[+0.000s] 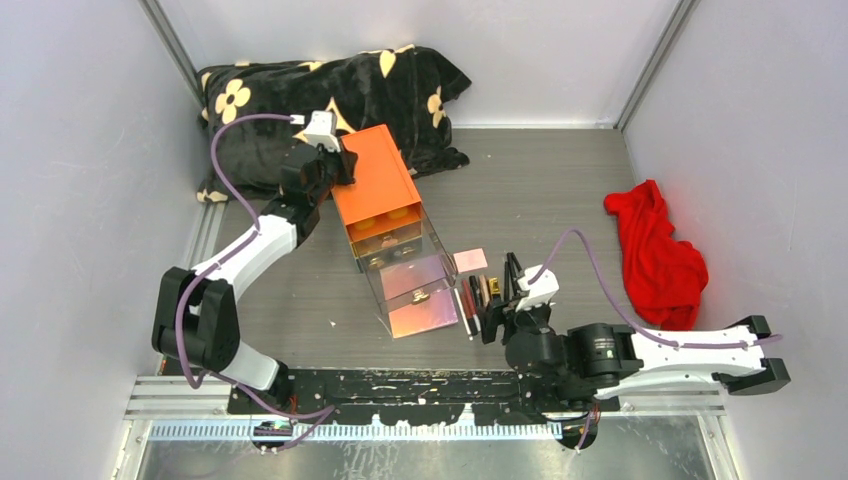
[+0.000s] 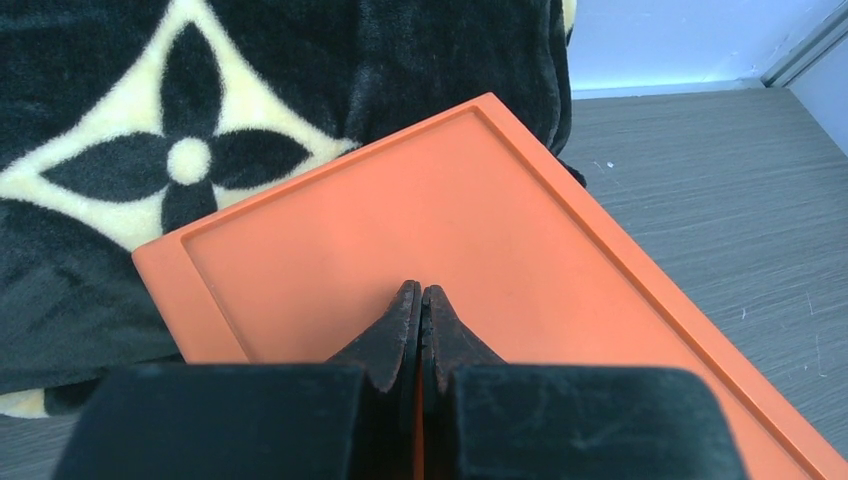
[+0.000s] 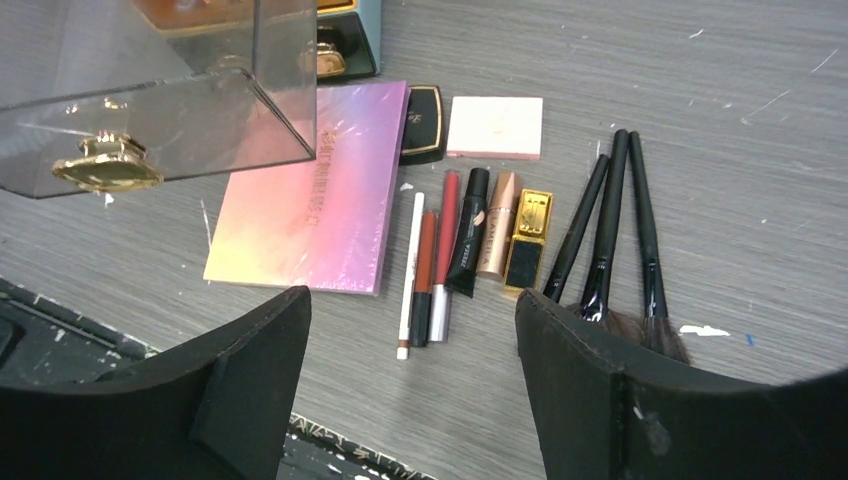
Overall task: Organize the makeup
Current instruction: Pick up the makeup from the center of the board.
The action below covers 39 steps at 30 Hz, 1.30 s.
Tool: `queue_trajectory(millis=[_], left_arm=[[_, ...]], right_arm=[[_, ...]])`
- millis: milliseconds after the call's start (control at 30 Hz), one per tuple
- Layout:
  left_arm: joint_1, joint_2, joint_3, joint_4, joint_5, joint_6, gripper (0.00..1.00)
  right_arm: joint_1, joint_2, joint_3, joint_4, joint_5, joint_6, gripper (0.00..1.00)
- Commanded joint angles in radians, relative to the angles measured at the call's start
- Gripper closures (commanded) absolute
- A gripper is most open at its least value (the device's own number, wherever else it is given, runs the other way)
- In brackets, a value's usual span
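Note:
The makeup lies in a row on the grey table in front of my right gripper, which is open and empty just near of it. From left to right there is a large pink-yellow palette, a white pencil, thin red tubes, a black tube, a rose-gold tube, a gold-and-black lipstick and three slim black brushes. A small pink square palette and a black compact lie behind them. My left gripper is shut and empty over the orange box top.
The orange-topped box stands mid-table with clear drawers pulled out toward the arms; one drawer with a gold knob overhangs the large palette. A black flowered blanket lies behind it. A red cloth lies at the right.

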Motion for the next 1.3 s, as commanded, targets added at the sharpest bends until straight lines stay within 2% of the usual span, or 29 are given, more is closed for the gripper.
queue_trajectory(millis=[0,133,500,833,900,1000,1100,1267], left_arm=[[0.01,0.023,-0.052,-0.305,-0.024,0.011,1.0],[0.01,0.001,-0.04,-0.328,-0.036,0.016,0.94],[0.009,-0.041,-0.039,-0.35,-0.041,-0.001,0.9],[0.009,-0.055,-0.031,-0.368,-0.04,0.0,0.9],[0.009,-0.06,-0.032,-0.369,-0.042,0.0,0.9],[0.009,-0.065,-0.032,-0.375,-0.045,0.003,0.9],[0.009,-0.071,-0.044,-0.373,-0.052,0.002,0.9],[0.009,-0.075,-0.056,-0.37,-0.053,0.0,0.9]], right_arm=[[0.003,0.099,0.105,0.005,0.106,0.031,0.19],[0.002,0.135,0.177,-0.012,0.164,-0.008,0.18],[0.001,0.099,0.326,-0.16,0.263,-0.027,0.2],[-0.047,0.276,0.459,-0.118,0.285,-0.165,0.2],[-0.124,0.293,0.467,-0.061,0.228,-0.239,0.2],[-0.284,0.271,0.42,0.116,0.033,-0.393,0.19],[-0.425,0.261,0.386,0.225,-0.128,-0.469,0.19],[-0.54,0.336,0.387,0.332,-0.256,-0.555,0.19]])
